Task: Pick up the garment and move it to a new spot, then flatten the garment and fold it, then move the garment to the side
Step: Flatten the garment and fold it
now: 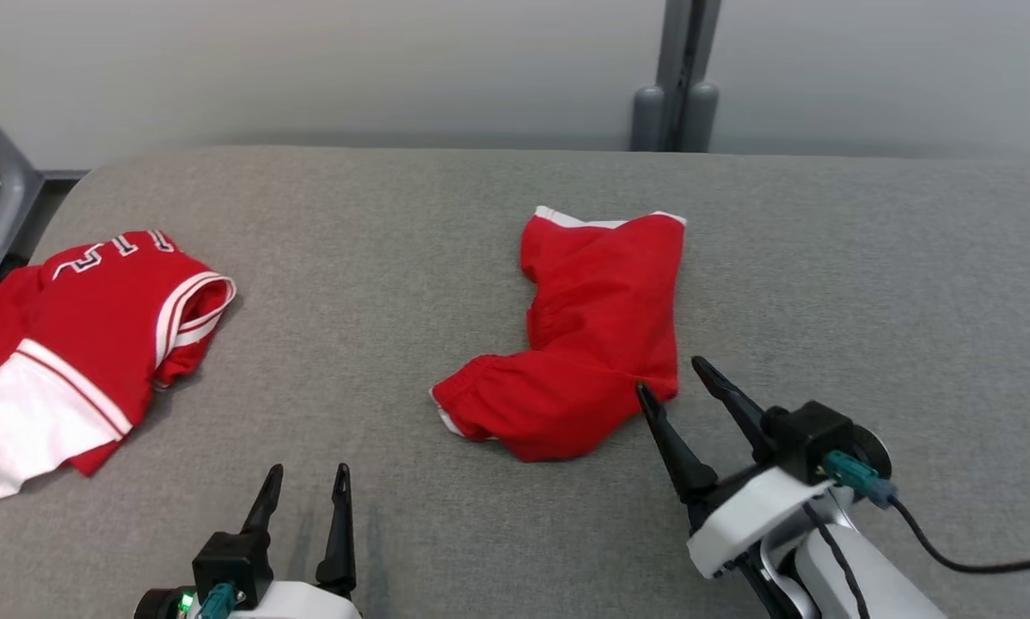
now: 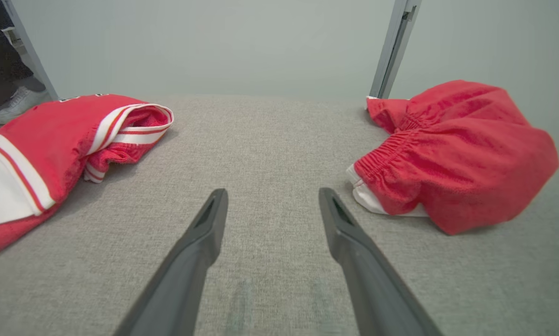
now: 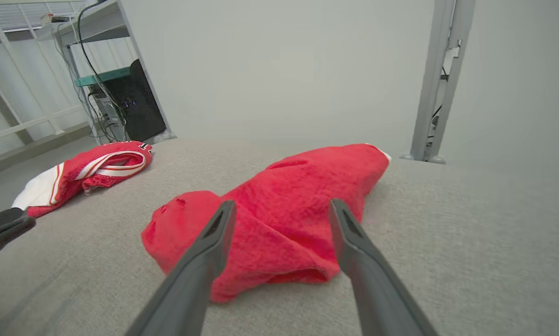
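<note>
— Item one?
— T-shirt: red, with a white sleeve and striped trim. It lies in a loose bundle at the left end of the desk, with nothing touching it. I cannot tell whether the sleeve hangs over the edge.

— Item two?
— The left pincer: spread wide and empty, low over bare grey cloth. It is near the T-shirt but apart from it.

— Item three?
— The right pincer: likewise spread and empty. Its tips stand just at the near corner of the smaller red piece, which has a gathered band at one opening. Right article, I'd say.

— Step in hand?
— The pick-up, not yet begun, by my reckoning. It is best taken by the right pincer. Close on doubled cloth at the near corner, not on the gathered band. Lift until the piece hangs free before it travels. The left one should keep off its neighbour, or it may snag.

— Room and edges?
— There is a broad bare stretch between the two reds, and more bare cloth to the right of the smaller piece. The far edge runs along the wall by a grey post. The left edge is close behind the T-shirt, with a person's shoe on the floor beyond.
</note>
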### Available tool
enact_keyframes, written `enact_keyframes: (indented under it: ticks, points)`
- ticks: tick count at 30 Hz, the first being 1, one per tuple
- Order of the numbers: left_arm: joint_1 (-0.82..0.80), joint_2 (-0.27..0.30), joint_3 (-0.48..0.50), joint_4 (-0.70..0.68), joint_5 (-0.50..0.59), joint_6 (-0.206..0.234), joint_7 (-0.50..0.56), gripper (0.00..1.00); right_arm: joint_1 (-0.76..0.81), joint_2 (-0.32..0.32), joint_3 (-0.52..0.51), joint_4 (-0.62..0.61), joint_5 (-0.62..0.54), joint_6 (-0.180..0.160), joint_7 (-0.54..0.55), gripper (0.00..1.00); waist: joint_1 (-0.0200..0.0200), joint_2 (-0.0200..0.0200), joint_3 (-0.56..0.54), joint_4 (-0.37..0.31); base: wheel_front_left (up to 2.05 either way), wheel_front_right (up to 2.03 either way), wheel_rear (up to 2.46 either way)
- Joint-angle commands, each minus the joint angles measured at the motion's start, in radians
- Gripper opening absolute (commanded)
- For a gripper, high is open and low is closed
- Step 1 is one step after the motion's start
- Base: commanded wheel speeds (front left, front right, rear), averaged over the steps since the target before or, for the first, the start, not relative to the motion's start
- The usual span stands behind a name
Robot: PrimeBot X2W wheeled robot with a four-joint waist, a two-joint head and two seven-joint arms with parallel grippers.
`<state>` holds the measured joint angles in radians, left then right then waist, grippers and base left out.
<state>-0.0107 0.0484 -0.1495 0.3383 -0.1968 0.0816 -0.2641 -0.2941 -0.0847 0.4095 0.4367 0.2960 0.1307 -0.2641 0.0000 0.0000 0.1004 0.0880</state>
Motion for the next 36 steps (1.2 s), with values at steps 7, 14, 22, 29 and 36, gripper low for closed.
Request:
enact_keyframes:
  ticks: [7, 14, 22, 29, 36]
  points:
    - [-0.024, 0.003, -0.047, 0.007, -0.034, 0.022, -0.001, 1.00, -0.203, -0.033, 0.193, 0.146, 0.083, 0.000, -0.001, 1.00, 0.0000, 0.0000, 0.062, 0.170, 0.00, 0.00, 0.00]
    - [-0.030, 0.004, -0.083, 0.006, -0.063, 0.034, -0.001, 1.00, -0.359, -0.037, 0.339, 0.350, 0.163, 0.000, 0.063, 1.00, 0.0000, 0.0000, 0.076, 0.229, 0.00, 0.00, 0.00]
    - [-0.028, 0.004, -0.098, 0.011, -0.080, 0.043, -0.001, 1.00, -0.407, -0.032, 0.484, 0.461, 0.262, 0.000, 0.185, 0.00, 0.0000, 0.0000, 0.075, 0.238, 0.00, 0.00, 0.00]
    - [-0.023, 0.004, -0.093, 0.019, -0.082, 0.027, -0.001, 1.00, -0.489, -0.019, 0.531, 0.388, 0.329, 0.000, 0.027, 0.00, 0.0000, 0.0000, 0.038, 0.212, 0.00, 0.00, 0.00]
    - [-0.006, 0.004, -0.072, 0.039, -0.057, 0.009, -0.001, 1.00, -0.560, 0.014, 0.332, 0.020, 0.363, 0.000, -0.002, 0.00, 0.0000, 0.0000, -0.015, 0.184, 0.00, 0.00, 0.00]
